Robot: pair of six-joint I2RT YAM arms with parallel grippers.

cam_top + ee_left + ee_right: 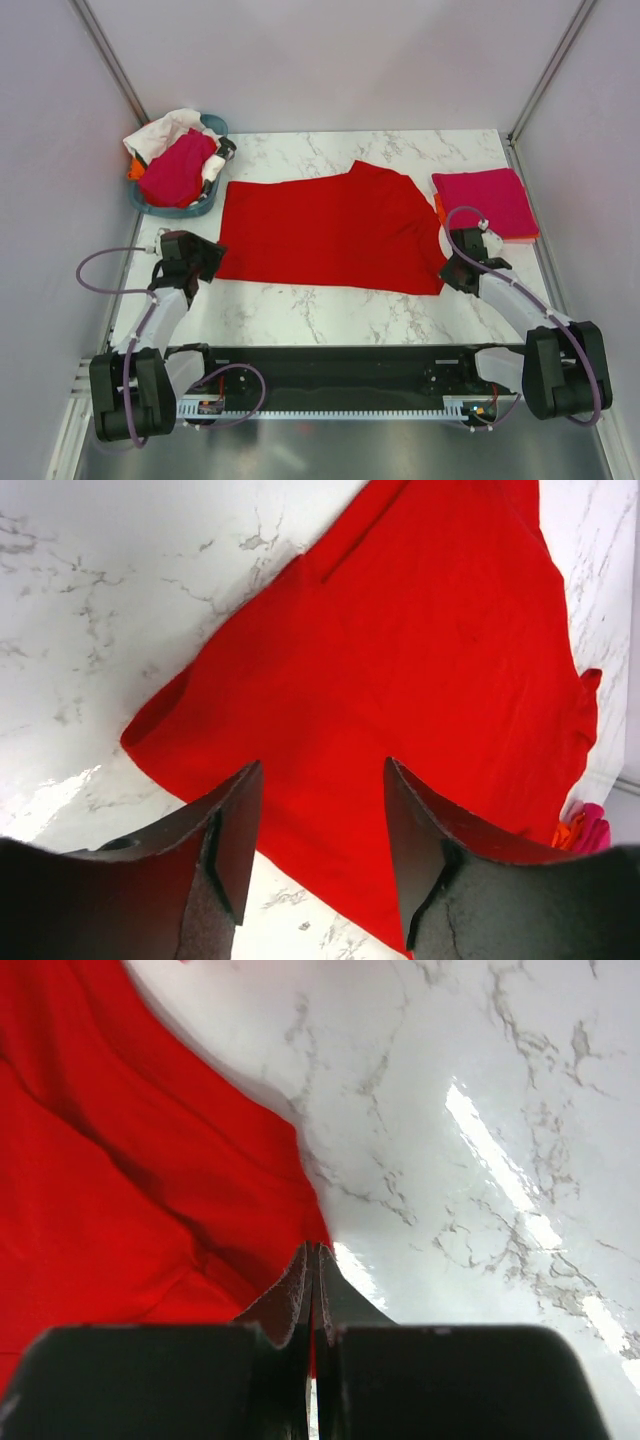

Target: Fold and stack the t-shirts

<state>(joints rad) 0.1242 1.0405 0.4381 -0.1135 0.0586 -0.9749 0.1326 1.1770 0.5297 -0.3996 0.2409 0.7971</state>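
A bright red t-shirt (330,230) lies flat across the middle of the marble table (330,305), one sleeve pointing to the far side. My left gripper (208,262) is open just over the shirt's near-left corner; in the left wrist view the open gripper (320,770) straddles the red t-shirt (420,660). My right gripper (449,270) is shut at the shirt's near-right corner; in the right wrist view the closed tips are at the red hem (120,1160). A folded magenta-pink t-shirt (485,198) lies on an orange one (439,208) at the right.
A teal tub (192,209) at the far left holds a magenta shirt (178,168) and a white one (160,130). White walls enclose the table on three sides. The folded stack shows at the left wrist view's lower right edge (587,830).
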